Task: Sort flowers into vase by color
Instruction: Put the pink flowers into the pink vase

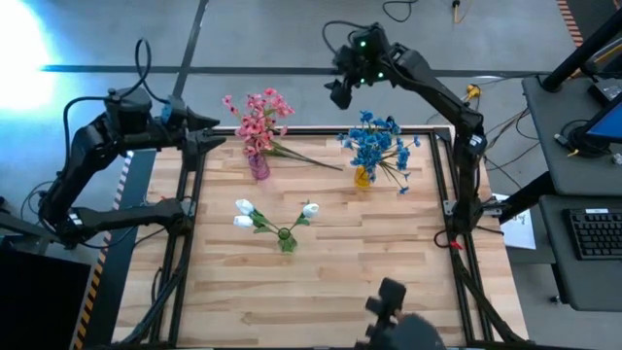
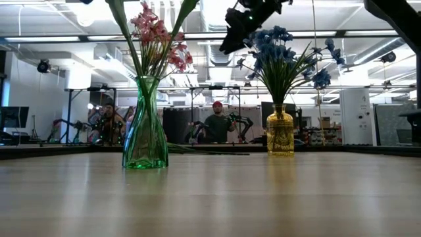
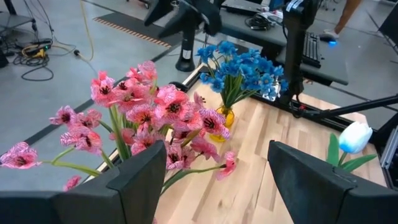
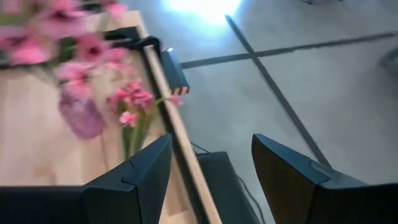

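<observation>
Pink flowers [image 1: 258, 117] stand in a pink vase [image 1: 259, 167] at the table's far left. One pink sprig [image 1: 311, 159] lies flat on the table beside it. Blue flowers [image 1: 374, 144] stand in a yellow vase [image 2: 280, 131]. White flowers [image 1: 248, 214] stand in a green vase [image 1: 286, 239] nearer the middle. My left gripper [image 3: 217, 155] is open above the table's far left corner [image 1: 209, 136], pointing toward the pink flowers with nothing between its fingers. My right gripper [image 4: 211, 146] is open and hangs high past the far edge [image 1: 340, 92], between the pink and blue bunches.
Black frame rails [image 1: 185, 194] run along the table's left and right sides. A dark device shows at the near edge. A desk with a keyboard [image 1: 593, 233] stands to the right. A person [image 2: 216, 125] shows beyond the table.
</observation>
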Controlling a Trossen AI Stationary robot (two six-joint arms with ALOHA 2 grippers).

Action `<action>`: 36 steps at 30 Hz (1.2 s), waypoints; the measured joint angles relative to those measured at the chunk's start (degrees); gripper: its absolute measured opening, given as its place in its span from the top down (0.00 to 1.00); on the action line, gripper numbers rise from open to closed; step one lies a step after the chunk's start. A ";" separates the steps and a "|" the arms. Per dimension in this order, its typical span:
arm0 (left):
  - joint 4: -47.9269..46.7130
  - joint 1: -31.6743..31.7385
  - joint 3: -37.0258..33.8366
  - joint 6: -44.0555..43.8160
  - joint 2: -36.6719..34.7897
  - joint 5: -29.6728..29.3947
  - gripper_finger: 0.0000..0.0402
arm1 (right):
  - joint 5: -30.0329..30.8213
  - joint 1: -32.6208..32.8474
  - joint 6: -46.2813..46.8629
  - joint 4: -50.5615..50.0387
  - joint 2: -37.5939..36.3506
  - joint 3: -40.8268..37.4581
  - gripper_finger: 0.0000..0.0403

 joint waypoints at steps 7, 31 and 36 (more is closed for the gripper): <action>0.63 0.00 -0.12 -1.53 -0.07 0.00 0.33 | -0.66 -4.09 0.92 -0.51 2.04 -0.24 0.47; 0.91 0.00 -0.16 -2.55 -0.14 0.02 0.33 | -25.08 -9.43 -4.69 1.59 2.13 -0.26 0.47; 0.72 0.00 -0.89 -2.50 -0.17 0.02 0.33 | -25.27 -10.42 3.29 2.89 3.50 -0.26 0.47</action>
